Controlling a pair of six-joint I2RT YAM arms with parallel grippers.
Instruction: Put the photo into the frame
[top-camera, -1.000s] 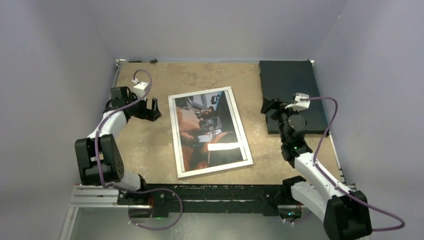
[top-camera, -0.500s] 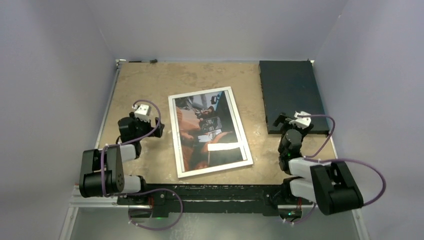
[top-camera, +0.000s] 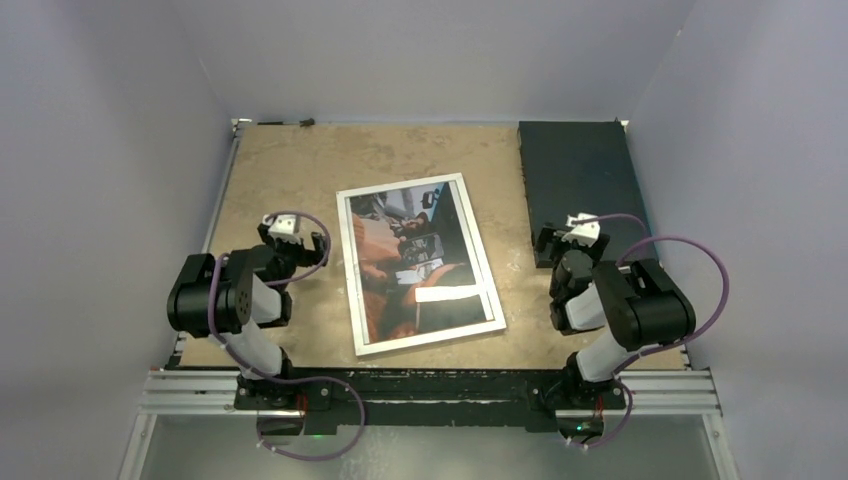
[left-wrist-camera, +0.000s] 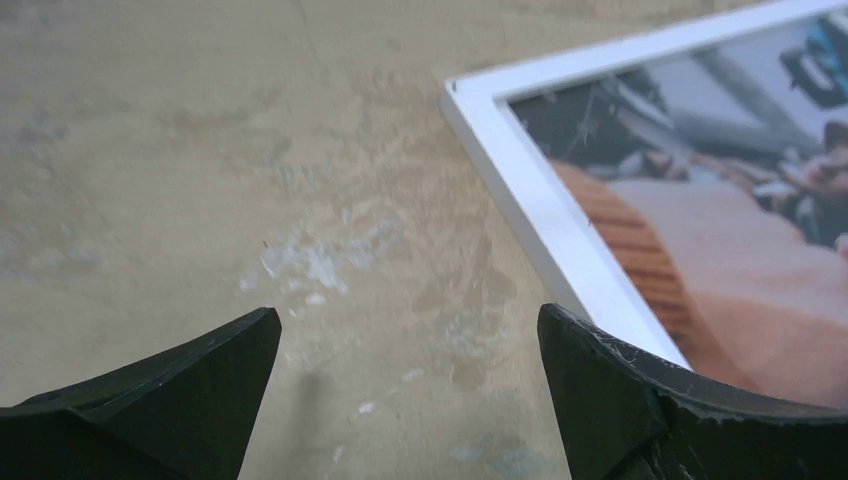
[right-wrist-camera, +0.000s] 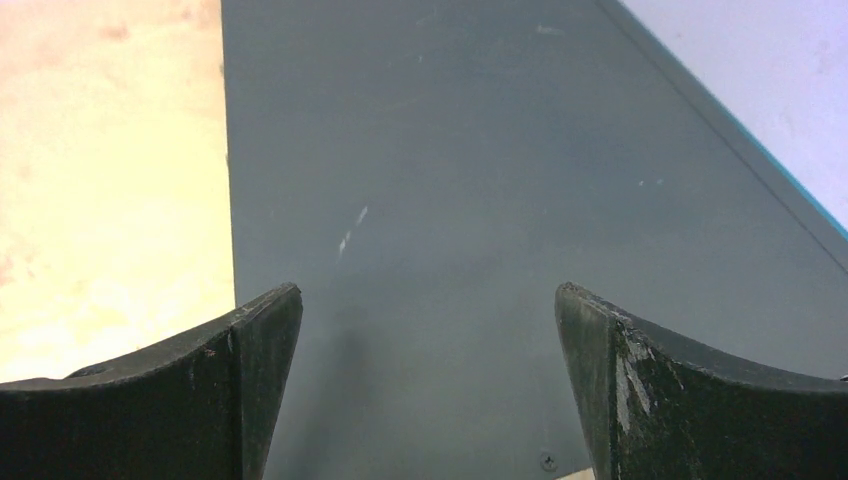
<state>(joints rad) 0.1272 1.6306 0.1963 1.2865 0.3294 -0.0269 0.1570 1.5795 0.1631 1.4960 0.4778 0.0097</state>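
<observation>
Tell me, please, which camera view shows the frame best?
The top external view: the whole frame lies flat, all four edges visible. The left wrist view catches only one white corner and some edge. The right wrist view shows none of it, only the black mat.

photo (top-camera: 415, 260) in frame (top-camera: 430, 338) | left tool (top-camera: 297, 250) beside it | right tool (top-camera: 567, 243) over mat (top-camera: 575, 165)

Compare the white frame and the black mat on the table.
The frame is white-edged and shows a photo; the black mat is plain and dark. The frame lies mid-table, skewed; the black mat sits in the far right corner, square to the edges. Both are flat rectangles lying on the table.
</observation>
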